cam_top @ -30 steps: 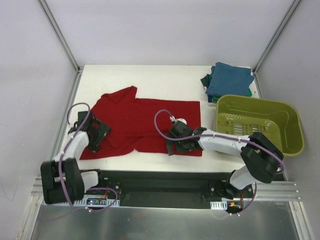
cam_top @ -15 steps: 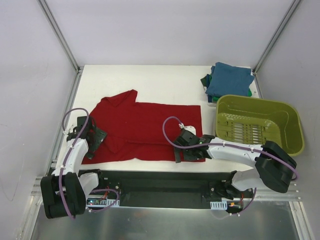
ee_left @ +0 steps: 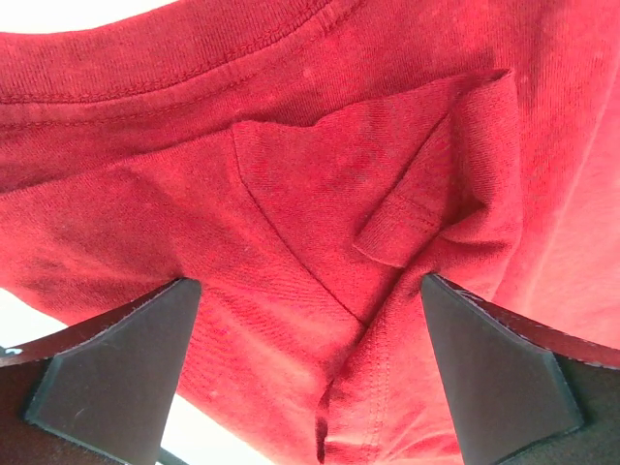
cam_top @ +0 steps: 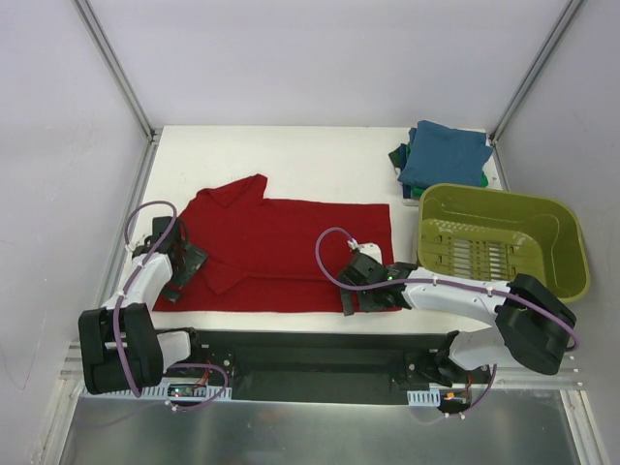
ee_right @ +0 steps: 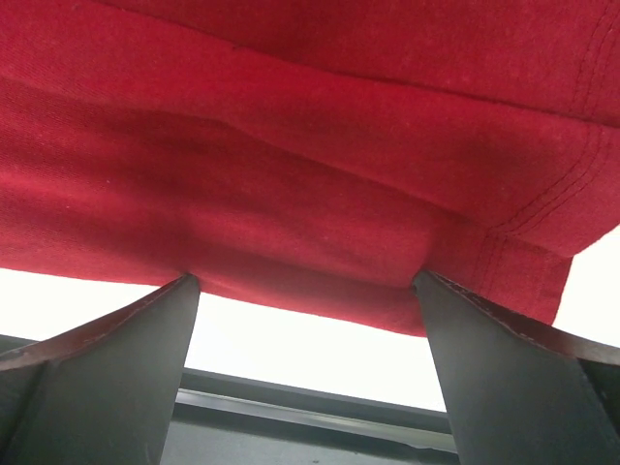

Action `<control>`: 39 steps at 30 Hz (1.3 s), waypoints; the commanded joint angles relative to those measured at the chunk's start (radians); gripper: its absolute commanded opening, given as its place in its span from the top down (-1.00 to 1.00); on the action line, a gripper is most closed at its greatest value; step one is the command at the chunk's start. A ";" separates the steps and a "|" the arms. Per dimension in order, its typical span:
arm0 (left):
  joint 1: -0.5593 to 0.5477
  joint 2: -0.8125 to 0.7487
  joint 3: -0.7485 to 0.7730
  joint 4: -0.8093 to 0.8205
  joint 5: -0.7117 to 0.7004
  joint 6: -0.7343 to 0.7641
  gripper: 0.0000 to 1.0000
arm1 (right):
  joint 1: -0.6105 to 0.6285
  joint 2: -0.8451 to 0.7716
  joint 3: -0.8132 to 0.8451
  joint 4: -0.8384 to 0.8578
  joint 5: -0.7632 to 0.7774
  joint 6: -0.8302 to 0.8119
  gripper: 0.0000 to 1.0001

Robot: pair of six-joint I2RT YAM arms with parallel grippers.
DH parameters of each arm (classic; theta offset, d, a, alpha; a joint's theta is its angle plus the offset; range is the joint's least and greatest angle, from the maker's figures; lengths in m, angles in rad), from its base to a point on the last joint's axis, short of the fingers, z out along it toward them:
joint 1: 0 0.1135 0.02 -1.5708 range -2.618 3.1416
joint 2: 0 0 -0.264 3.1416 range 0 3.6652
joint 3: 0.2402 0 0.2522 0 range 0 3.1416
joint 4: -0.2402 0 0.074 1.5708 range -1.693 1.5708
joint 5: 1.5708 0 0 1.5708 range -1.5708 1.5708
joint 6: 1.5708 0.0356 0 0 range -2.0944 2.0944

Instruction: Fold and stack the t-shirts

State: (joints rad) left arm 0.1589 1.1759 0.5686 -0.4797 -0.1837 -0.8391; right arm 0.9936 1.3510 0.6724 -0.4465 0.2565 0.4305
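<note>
A dark red t-shirt [cam_top: 281, 247] lies spread flat on the white table. My left gripper [cam_top: 184, 266] is low over its left sleeve, open; in the left wrist view its fingers [ee_left: 116, 378] stand wide apart above a creased sleeve fold [ee_left: 397, 213]. My right gripper [cam_top: 366, 289] hovers at the shirt's near right corner, open too, and the hem [ee_right: 320, 281] runs between its fingertips [ee_right: 504, 378] without being pinched. A stack of folded t-shirts [cam_top: 441, 155], teal-blue on top with green beneath, sits at the back right.
An olive-green plastic basket [cam_top: 562, 242] stands at the right, just in front of the folded stack. The black base rail [cam_top: 310, 349] runs along the table's near edge [ee_right: 310, 339]. Metal frame posts rise at the back corners.
Both grippers have slid toward the near edge over the red shirt. The shirt's near part now lies flatter and more spread than a second ago.
</note>
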 commanded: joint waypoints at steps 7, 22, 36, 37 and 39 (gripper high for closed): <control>0.013 -0.030 0.056 0.116 0.157 0.097 -0.99 | -0.001 -0.088 0.058 -0.041 -0.022 -0.088 -0.99; 0.013 -0.248 -0.015 -0.003 0.250 0.043 -0.99 | -0.042 0.057 0.136 0.091 -0.102 -0.075 -0.99; 0.013 -0.222 -0.013 -0.002 0.314 0.041 -0.99 | -0.193 0.161 0.228 0.213 0.072 -0.090 -0.99; 0.014 -0.222 -0.013 -0.003 0.316 0.043 -0.99 | -0.203 0.187 0.239 0.233 0.058 -0.098 -0.99; 0.014 -0.223 -0.015 -0.003 0.319 0.044 -0.99 | -0.231 0.210 0.272 0.242 0.041 -0.114 -0.99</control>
State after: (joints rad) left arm 0.1593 0.9611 0.5583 -0.4648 0.1078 -0.7933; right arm 0.7998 1.5169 0.8677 -0.2794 0.2760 0.3523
